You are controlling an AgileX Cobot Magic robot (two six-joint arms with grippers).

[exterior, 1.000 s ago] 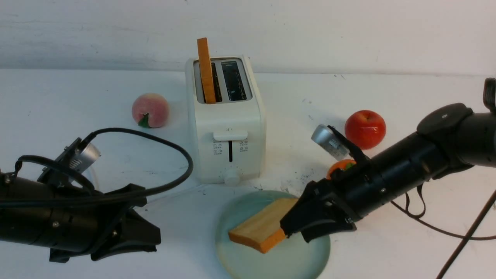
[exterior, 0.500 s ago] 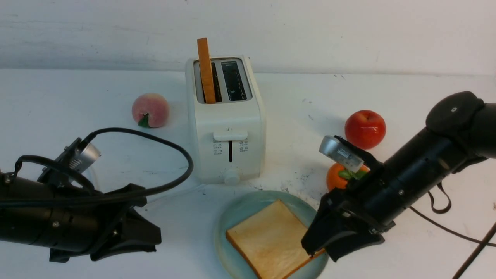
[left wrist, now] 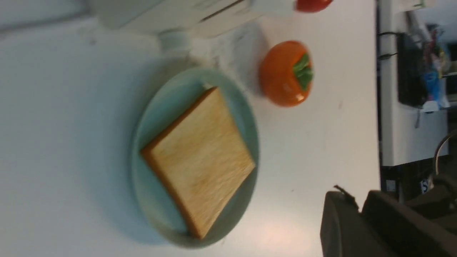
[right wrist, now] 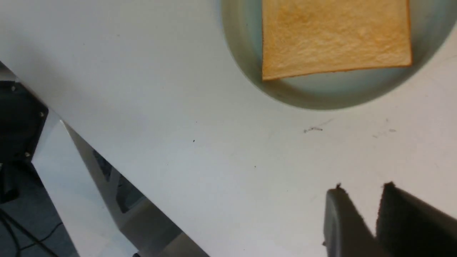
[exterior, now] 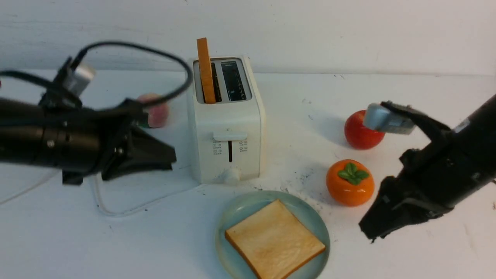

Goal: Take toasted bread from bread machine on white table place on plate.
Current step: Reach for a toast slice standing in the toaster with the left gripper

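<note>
One square golden toast slice (exterior: pixel 274 239) now lies flat on the round mint-green plate (exterior: pixel 236 209), released; the right claw (exterior: pixel 372 232), narrow and empty, has withdrawn. The second slice (exterior: pixel 205 69) stands in the cream-white toaster (exterior: pixel 228 124) beyond the plate, the raised left claw (exterior: pixel 168 157), narrow and empty, beside it.

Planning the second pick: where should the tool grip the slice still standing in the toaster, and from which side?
Grip the toast slice by its exposed upper part, the only part clear of the toaster. It stands upright on edge in the left slot, tilted slightly. Come down from above, fingers on the two broad faces. The left tool is probably the nearer one.
</note>
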